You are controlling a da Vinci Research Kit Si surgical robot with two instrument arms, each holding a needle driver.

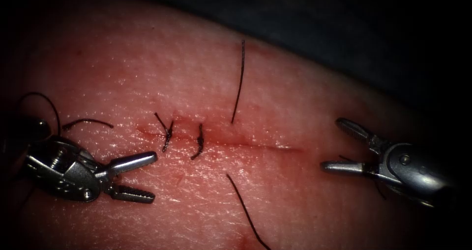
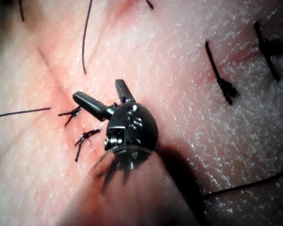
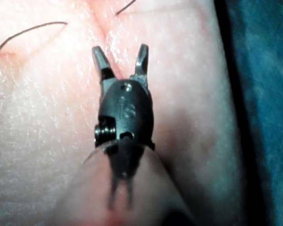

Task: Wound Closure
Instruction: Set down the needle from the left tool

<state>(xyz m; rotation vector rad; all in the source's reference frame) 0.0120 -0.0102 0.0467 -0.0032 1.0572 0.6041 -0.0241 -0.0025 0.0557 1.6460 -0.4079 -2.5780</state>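
Tissue carries the cut running left-right between the tools, two knotted stitches toward its left end, nearer the left tool. Left tool and right tool both stand spread, holding nothing. Loose thread crosses the cut's middle; needle location cannot be told.

On the tissue, the cut runs crosswise between two tools. The left arm's tool lies at the cut's left end, just in front of it, jaws apart and holding nothing. The right arm's tool sits beyond the cut's right end, jaws apart, also empty. Two knotted stitches stand side by side across the left part of the cut. Just right of them, one strand of thread leads away behind the cut, and another strand leads off in front of it. A short cut end of thread lies behind the left tool.
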